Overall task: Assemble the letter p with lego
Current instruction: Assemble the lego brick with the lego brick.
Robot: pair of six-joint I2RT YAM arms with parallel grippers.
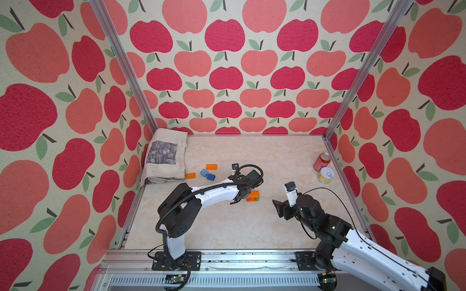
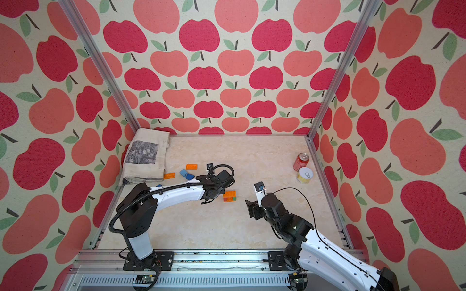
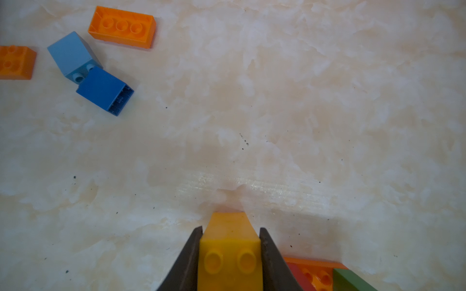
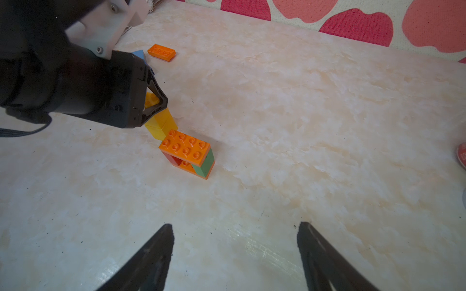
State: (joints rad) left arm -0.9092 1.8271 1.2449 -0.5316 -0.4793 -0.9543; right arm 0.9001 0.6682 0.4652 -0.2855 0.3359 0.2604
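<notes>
Apple-patterned walls enclose a pale marbled worktop (image 1: 214,226). Nearest the front edge, toward the right side, the right pincer (image 4: 235,224) hangs with jaws wide apart and nothing between them. Near the middle, the left pincer (image 3: 230,228) is closed on a yellow brick (image 3: 229,252), just beside a joined block (image 4: 187,151) of orange, red and green bricks. Further back on the left lie an orange brick (image 3: 122,26), a second orange brick (image 3: 15,61), and a light blue brick (image 3: 71,54) touching a blue brick (image 3: 103,89), near a folded cloth (image 1: 165,156). A red can (image 1: 322,161) and a tin (image 1: 325,175) are at the right edge.
</notes>
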